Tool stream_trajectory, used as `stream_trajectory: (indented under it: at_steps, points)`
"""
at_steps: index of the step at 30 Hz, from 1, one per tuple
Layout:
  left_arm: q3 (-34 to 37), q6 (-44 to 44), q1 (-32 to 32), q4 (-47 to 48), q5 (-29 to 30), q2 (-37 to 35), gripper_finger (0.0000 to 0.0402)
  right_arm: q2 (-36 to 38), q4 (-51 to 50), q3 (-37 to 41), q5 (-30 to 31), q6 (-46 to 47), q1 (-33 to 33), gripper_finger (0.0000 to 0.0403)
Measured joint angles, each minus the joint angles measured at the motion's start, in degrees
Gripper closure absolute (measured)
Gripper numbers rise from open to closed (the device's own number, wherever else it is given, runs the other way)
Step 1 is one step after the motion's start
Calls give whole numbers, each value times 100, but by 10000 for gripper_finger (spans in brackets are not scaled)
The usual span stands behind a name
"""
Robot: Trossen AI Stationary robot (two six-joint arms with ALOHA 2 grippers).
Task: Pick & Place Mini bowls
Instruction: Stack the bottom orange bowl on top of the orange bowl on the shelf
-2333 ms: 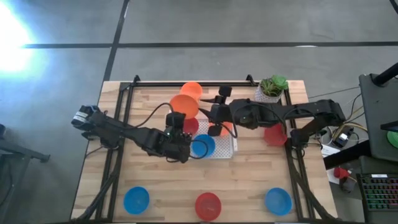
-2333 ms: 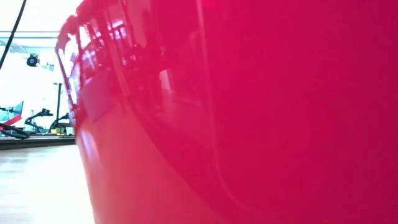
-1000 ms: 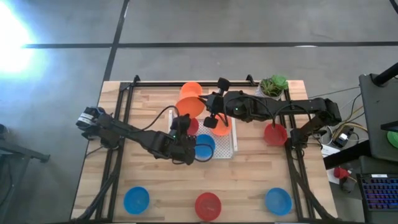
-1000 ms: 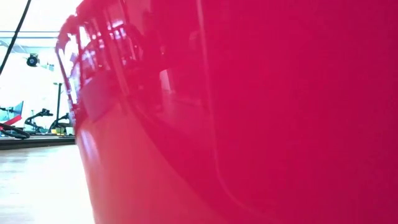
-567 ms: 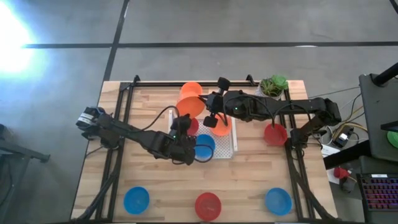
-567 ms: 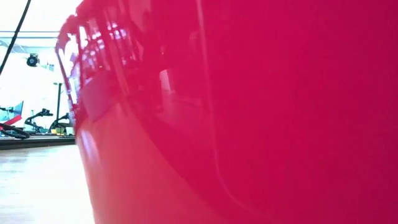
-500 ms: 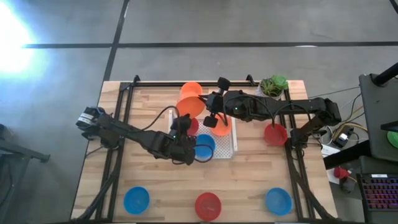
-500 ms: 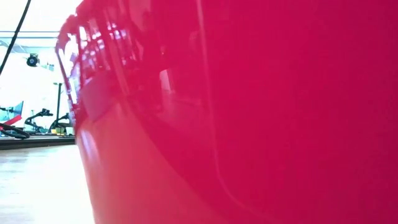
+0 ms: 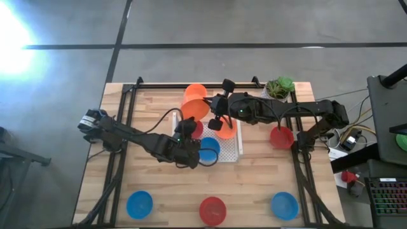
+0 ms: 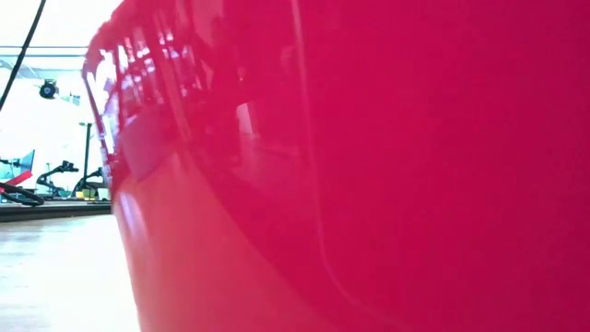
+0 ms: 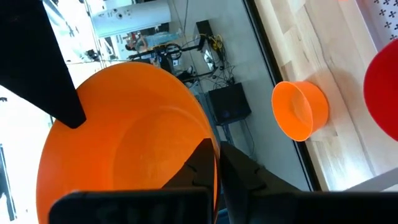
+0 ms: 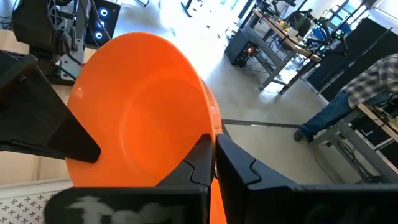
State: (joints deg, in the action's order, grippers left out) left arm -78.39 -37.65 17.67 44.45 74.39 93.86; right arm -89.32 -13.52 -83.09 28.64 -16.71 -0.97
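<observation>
The left gripper (image 9: 188,125) is clamped on the rim of an orange bowl (image 9: 195,108), which is held above the tray (image 9: 234,151) at mid-table. The right gripper (image 9: 218,121) is clamped on the rim of the same orange bowl (image 9: 228,131). A blue bowl (image 9: 206,148) is seated on the tray. The low view is filled by a red bowl (image 10: 369,166).

Nine small round bowls. Three lie open-side up along the counter's near edge: blue (image 9: 139,205), red (image 9: 212,210), blue (image 9: 285,205). Another red bowl (image 9: 281,137) sits at the right. Mid-counter cluster: three orange bowls (image 9: 195,92) (one tilted), one red bowl, one blue bowl (image 9: 208,148).
</observation>
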Motion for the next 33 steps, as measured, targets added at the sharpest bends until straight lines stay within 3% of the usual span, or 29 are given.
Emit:
stream_trajectory:
  at_steps: [6, 15, 33]
  points:
    - [0, 7, -2, -14, -2, 0, 383, 0, 2, 0, -2, 0, 0, 394]
    - [0, -2, 0, -36, 22, -4, 327, 0, -22, 0, 3, -7, -7, 395]
    - [-11, 263, -2, -75, 16, -4, 323, 0, -317, 2, 147, 131, -373, 395]
